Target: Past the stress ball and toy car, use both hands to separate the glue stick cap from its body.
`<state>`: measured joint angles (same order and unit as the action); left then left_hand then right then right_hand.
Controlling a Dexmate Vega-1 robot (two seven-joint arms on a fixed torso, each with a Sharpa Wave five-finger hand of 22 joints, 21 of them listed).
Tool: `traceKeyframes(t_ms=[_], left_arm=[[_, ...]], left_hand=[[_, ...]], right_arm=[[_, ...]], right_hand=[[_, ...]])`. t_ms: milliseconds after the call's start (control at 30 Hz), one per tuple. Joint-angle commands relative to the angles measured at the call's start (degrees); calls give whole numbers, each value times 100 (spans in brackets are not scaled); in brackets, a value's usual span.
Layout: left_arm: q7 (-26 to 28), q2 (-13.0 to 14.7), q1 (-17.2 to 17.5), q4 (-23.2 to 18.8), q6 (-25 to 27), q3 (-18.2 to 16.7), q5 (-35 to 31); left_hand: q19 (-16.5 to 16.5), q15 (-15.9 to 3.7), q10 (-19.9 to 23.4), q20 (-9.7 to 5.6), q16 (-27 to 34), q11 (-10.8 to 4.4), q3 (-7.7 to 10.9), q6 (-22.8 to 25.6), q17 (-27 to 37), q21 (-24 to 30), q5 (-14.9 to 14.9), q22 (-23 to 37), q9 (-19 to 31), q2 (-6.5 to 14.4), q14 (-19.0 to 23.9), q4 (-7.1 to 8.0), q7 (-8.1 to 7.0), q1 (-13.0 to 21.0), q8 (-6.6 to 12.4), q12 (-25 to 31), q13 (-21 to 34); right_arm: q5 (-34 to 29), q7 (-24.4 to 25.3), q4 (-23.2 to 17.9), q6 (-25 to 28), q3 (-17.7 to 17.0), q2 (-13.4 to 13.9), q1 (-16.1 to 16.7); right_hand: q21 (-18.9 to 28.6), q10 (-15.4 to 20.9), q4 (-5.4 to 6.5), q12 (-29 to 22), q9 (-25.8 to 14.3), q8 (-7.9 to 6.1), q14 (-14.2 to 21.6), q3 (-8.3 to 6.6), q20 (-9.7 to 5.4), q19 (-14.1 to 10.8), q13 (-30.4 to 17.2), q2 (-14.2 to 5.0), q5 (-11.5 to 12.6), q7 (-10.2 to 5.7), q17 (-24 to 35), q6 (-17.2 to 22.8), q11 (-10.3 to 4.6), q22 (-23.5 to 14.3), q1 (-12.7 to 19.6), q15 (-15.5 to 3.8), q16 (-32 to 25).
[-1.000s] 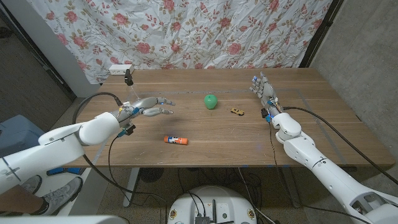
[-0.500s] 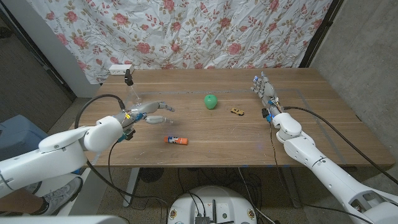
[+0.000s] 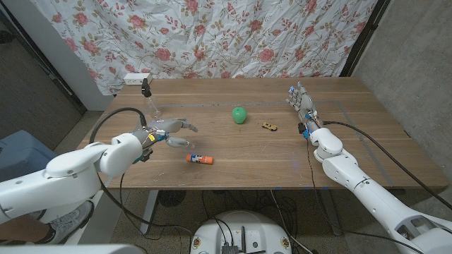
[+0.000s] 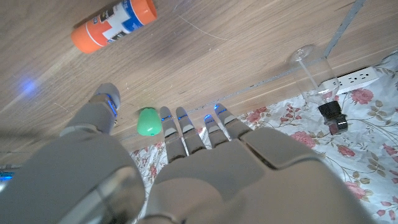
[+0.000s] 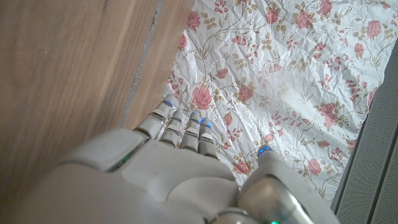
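The glue stick point(image 3: 200, 159) is lying near the table's point(image 3: 233, 173) front edge. The left hand point(image 3: 167, 130) is coming down closer, fingers spread and holding nothing, getting ready to grab. Farther off, the right hand point(image 3: 300, 103) is still waiting, empty, fingers straight.

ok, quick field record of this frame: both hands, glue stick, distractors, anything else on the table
left hand: open, fingers spread, raised over the table's left part, holding nothing
right hand: open, fingers straight, by the table's right side, holding nothing
glue stick: lying on its side near the front edge, orange cap still on, untouched
stress ball: green, mid-table, beyond the glue stick
toy car: small, yellow, right of the stress ball
power strip: white, far left corner
table: wooden
backdrop: floral cloth
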<state>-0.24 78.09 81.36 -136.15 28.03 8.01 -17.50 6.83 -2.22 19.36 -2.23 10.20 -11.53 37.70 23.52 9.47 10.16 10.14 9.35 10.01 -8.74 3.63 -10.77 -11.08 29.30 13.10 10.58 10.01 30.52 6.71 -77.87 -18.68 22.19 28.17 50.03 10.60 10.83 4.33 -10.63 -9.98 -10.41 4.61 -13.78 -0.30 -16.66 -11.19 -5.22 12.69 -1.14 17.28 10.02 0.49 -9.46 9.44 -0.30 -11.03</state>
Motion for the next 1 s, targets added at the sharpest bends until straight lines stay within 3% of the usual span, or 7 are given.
traceKeyframes(t_ms=[33,333,667,1000], left_arm=[[-573,260,-566,-455,734,836,-823],[-1297,-130,-1149,-600,1291,1743,-1898],[-1940,-345,-1468,-551,1230,2225,-2707],[-2222,-681,-1428,-402,1157,2376,-3448]], left_hand=[[-40,-350,-54,-404,-10,-20,-44,-58,19,-8,1,9,18,-29,-19,-9,-19,121,-15,-9,25],[-160,-294,-66,-327,0,-25,-98,-131,20,-22,-5,11,22,-71,-9,0,-79,261,-46,-1,28],[-302,-247,-126,-239,-11,0,-187,-332,22,-20,0,13,26,-85,-83,19,-107,405,-113,-4,34],[-398,-327,28,-81,23,-42,-272,-387,19,-7,12,14,33,-69,4,31,-120,531,-112,56,42]], right_arm=[[64,-116,122,-25,10,-29,-58],[44,-130,281,-105,49,-116,-120],[0,-36,244,-115,45,-118,-83],[-12,17,207,-99,43,-122,-60]], right_hand=[[-10,-17,-29,-36,-13,-34,-33,-13,-6,49,-1,-36,10,-39,-6,17,9,-10,-22,5,-22],[-14,-53,-59,-30,-14,-30,-75,-18,17,82,4,-50,1,-49,-19,4,9,-10,-24,35,-28],[-10,-38,-79,-40,-14,-25,-72,-20,20,87,6,-59,-6,-57,-26,-10,6,-10,-29,31,-46],[-5,-34,-96,-45,-14,-26,-72,-19,24,85,8,-67,-14,-70,-31,-13,4,-10,-40,57,-61]])
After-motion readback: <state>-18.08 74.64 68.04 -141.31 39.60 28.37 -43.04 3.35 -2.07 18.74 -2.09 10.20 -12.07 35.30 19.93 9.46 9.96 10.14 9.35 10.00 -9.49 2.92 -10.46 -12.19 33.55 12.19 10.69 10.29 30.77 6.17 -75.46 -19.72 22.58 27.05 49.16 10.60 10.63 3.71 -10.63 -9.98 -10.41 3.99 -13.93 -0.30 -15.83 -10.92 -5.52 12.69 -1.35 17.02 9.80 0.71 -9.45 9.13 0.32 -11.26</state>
